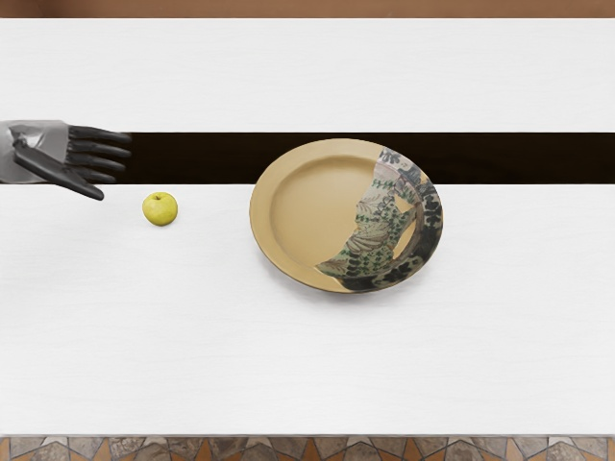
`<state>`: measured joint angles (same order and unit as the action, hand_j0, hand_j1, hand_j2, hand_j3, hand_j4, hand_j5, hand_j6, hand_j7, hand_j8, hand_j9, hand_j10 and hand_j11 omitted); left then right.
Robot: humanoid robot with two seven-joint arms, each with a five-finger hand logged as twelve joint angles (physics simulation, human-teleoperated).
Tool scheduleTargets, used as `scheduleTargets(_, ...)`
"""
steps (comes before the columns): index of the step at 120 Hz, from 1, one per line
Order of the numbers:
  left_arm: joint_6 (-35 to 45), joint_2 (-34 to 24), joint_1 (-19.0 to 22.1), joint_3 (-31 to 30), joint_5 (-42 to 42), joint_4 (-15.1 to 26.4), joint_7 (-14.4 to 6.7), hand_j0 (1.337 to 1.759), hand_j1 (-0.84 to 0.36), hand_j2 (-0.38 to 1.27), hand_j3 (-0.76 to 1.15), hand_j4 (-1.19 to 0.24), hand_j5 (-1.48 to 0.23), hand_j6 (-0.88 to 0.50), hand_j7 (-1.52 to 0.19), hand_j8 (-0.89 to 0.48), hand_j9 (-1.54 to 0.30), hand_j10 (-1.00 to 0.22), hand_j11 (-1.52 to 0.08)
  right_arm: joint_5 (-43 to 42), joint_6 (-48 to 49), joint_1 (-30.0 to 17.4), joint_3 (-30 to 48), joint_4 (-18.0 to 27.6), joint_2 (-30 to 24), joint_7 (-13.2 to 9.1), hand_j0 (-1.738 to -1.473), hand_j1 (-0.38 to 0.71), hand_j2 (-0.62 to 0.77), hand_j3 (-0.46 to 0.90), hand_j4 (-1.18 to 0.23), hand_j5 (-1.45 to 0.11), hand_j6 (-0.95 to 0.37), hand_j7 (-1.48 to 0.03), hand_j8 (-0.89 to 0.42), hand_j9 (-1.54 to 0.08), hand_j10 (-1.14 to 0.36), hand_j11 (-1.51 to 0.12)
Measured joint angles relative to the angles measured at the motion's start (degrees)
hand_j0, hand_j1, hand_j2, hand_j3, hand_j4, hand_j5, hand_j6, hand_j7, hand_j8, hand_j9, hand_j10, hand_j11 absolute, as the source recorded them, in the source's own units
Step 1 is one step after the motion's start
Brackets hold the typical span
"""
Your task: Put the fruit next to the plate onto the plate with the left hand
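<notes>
The left robot hand (pixel 72 158), fingers outstretched and empty, hangs up-left of what looks like a yellow apple (pixel 160 208) on the desk (pixel 307 355), left of the plate (pixel 288 197).

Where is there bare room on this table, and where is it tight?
The near strip of the table, below the apple and plate, is bare, as is the stretch right of the plate. A gap lies between apple and plate. Tightest is upper left, where the left hand hovers near the apple.
</notes>
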<state>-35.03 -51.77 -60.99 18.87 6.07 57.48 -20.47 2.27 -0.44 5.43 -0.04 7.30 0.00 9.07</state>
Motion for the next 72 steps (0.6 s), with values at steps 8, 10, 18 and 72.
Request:
scheduleTargets(8,0.0,-0.07,0.0,0.0,0.0,0.17,0.0,1.658,0.06,0.05,0.0,-0.24,-0.32,-0.24,-0.32,-0.24,-0.32,-0.24,-0.32,0.02,0.0,-0.01,0.05,0.0,0.0,-0.01,-1.658,-0.32,0.0,0.0,-0.02,-0.03,-0.02,-0.03,-0.02,-0.03,-0.02,-0.03)
scheduleTargets(10,0.0,-0.08,0.0,0.0,0.0,0.21,-0.02,1.658,0.06,0.05,0.0,-0.24,-0.32,-0.24,-0.32,-0.24,-0.32,-0.24,-0.32,0.02,0.0,-0.01,0.05,0.0,0.0,-0.03,-1.658,-0.32,0.0,0.0,-0.02,-0.03,-0.02,-0.03,-0.02,-0.03,-0.02,-0.03)
scheduleTargets(18,0.0,0.28,-0.35,-0.01,0.68,0.65,-0.11,1.658,0.06,0.05,0.0,-0.24,-0.32,-0.24,-0.32,-0.24,-0.32,-0.24,-0.32,0.01,0.0,0.0,0.04,0.0,0.0,-0.09,-1.658,-0.32,0.0,0.0,-0.02,-0.03,-0.02,-0.03,-0.02,-0.03,-0.02,-0.03)
scheduleTargets(72,-0.01,-5.86,-8.06,-2.91,20.6,12.69,-12.64,1.658,0.06,0.05,0.0,-0.25,-0.32,-0.25,-0.32,-0.25,-0.32,-0.25,-0.32,0.01,0.0,0.09,0.04,0.0,0.0,-0.28,-1.658,-0.32,0.0,0.0,-0.02,-0.03,-0.02,-0.03,-0.02,-0.03,-0.02,-0.03)
